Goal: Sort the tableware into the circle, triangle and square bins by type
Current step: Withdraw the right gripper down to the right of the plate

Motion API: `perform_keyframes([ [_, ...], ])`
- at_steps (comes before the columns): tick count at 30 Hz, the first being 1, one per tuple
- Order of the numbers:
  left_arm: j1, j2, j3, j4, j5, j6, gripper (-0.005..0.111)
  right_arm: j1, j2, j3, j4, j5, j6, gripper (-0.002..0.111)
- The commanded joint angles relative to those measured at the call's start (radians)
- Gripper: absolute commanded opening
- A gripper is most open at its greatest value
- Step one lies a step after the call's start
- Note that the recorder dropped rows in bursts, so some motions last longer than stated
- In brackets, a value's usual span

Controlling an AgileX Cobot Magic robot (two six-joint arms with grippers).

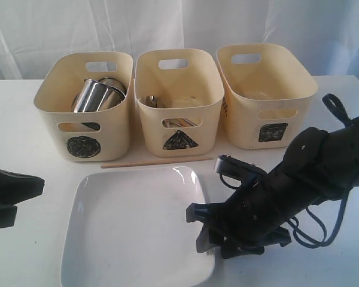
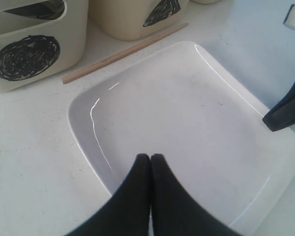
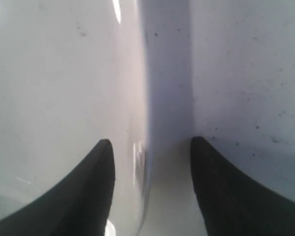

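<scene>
Tableware nearest the hands: large white square plate (image 1: 131,227), flat on the white table (image 1: 24,257). Right gripper (image 1: 201,230) low at the plate's right edge, black fingers parted to either side of the rim and clamped on nothing. One finger over the glossy plate, the other over bare table; contact with the rim not clear. Same rim in the right wrist view, with plate (image 3: 54,73) to one side of the gripper (image 3: 150,142) and speckled table (image 3: 246,73) to the other.

Left gripper (image 1: 36,182) across the plate from the right one, off its left edge, fingers pressed together, holding nothing. In the left wrist view, joined tips of that gripper (image 2: 150,157) seen against the nearer part of the plate (image 2: 187,113), with one black finger (image 2: 285,110) of the right gripper at the far rim.

Just past the plate, ahead of both grippers: wooden chopstick (image 1: 155,162) lying crosswise on the table, just beside the bin fronts. Beyond it, three cream-yellow bins in a row:
- Circle bin (image 1: 110,140), ahead of the left gripper, with two shiny steel mugs (image 1: 93,95) inside.
- Triangle bin (image 1: 149,131), in the middle, with metal cutlery (image 1: 179,122) glimpsed through its slot handle — pieces too small to name.
- Square bin (image 1: 242,128), ahead of the right gripper — contents hard to make out.
</scene>
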Motion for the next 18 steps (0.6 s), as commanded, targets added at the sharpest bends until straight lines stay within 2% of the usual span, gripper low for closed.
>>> perform_keyframes([
  [1, 0.001, -0.007, 0.004, -0.013, 0.012, -0.004, 0.000, -0.005, 0.035, 0.003, 0.078, -0.030, -0.095, 0.047],
  [8, 0.001, -0.007, 0.004, -0.013, 0.012, -0.004, 0.000, -0.005, 0.089, 0.003, 0.235, -0.033, -0.222, 0.047],
  [10, 0.001, -0.007, 0.004, -0.013, 0.012, -0.004, 0.000, -0.005, 0.103, 0.003, 0.241, -0.039, -0.227, 0.042],
  [13, 0.001, -0.007, 0.004, -0.013, 0.012, -0.004, 0.000, -0.005, 0.116, 0.003, 0.241, -0.060, -0.227, 0.027],
  [17, 0.001, -0.007, 0.004, -0.013, 0.012, -0.002, 0.000, -0.005, 0.120, 0.003, 0.241, -0.083, -0.247, 0.002],
  [18, 0.001, -0.007, 0.004, -0.013, 0.012, -0.002, 0.000, -0.005, 0.120, 0.003, 0.241, -0.088, -0.251, 0.000],
])
